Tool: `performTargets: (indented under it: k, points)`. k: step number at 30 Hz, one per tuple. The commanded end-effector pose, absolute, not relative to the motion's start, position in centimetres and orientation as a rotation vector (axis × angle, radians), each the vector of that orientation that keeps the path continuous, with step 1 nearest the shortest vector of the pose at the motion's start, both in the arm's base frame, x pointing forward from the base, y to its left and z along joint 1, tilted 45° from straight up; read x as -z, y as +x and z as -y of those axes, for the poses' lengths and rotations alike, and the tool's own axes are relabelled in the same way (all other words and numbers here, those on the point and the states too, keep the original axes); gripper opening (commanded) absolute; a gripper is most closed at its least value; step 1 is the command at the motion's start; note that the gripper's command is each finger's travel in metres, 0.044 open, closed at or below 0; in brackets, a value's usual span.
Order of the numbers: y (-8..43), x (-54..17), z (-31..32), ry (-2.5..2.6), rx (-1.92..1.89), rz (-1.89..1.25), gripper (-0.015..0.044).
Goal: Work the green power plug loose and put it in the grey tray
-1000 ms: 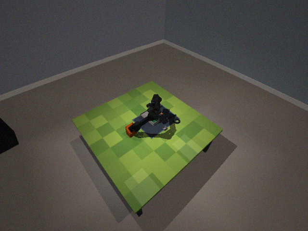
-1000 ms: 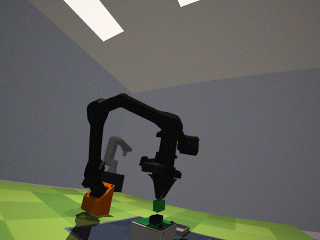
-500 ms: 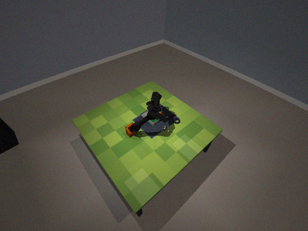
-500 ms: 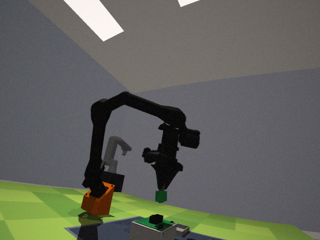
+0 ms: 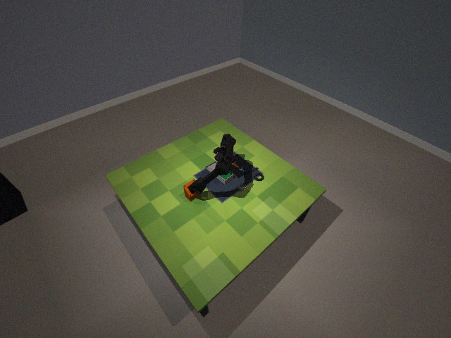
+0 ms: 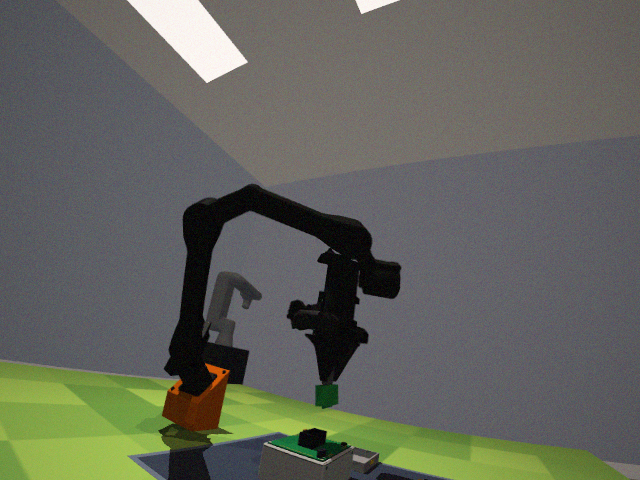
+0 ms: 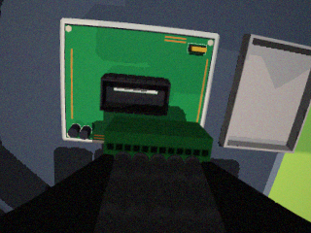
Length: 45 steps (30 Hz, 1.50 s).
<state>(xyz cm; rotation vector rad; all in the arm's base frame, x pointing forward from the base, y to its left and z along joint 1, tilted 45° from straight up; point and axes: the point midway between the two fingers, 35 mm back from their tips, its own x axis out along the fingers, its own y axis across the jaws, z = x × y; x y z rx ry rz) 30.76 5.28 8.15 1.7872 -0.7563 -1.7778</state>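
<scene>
Exterior view, near to far. Nearest: pale box (image 5: 225, 181) (image 6: 292, 462) (image 7: 62, 83) on the blue mat (image 5: 223, 198) (image 6: 217, 454) (image 7: 29, 49), with the circuit board (image 5: 227, 176) (image 6: 281, 442) (image 7: 87, 58) flat on top. Black socket (image 6: 312, 438) (image 7: 135, 97) on the board, its opening exposed; plug is out.

Grey tray (image 5: 210, 167) (image 6: 366, 459) (image 7: 267, 97) sits just beside the box, on its right and a bit farther back. Its floor looks bare in the wrist view.

Green plug (image 6: 326, 395) (image 7: 157, 138) is in the air above the board area, apart from the socket, not over the tray. Wrist view shows a row of small dark holes along one edge.

Gripper (image 6: 326, 381) (image 7: 157, 169) points down. Fingers are part open, pinching the plug by its upper end; plug body sticks out below the tips. Contact faces are too dark to read. Top view: arm covers the grip, can't tell anything there.

Farther, left: orange base (image 5: 187, 189) (image 6: 217, 397) on the green checkered table (image 5: 237, 236) (image 6: 51, 413) (image 7: 292, 186). Black arm (image 5: 211, 178) (image 6: 284, 209) rises from it and arches right.

Far: grey arm (image 6: 219, 297) on a dark block (image 6: 232, 361), behind the black one. Wall (image 6: 465, 258) behind that.
</scene>
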Motion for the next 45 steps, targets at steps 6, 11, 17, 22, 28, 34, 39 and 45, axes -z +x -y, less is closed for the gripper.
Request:
performTargets:
  k: [6,11,17,22,28,34,39,45]
  points:
    - [30.6,-4.7,-6.8,1.775,1.788,0.754,0.0]
    - [30.7,-3.5,-8.0,1.776,1.788,0.754,0.0]
    - [30.7,-2.2,-9.3,1.777,1.788,0.753,0.0]
    - [30.8,-1.2,-10.4,1.778,1.789,0.753,0.0]
    - [30.9,0.0,-11.7,1.779,1.789,0.752,0.0]
    - [31.0,1.2,-13.0,1.78,1.789,0.752,0.0]
    - [31.0,1.7,-13.5,1.78,1.789,0.751,0.0]
    - [31.0,2.0,-13.2,1.78,1.789,0.751,0.0]
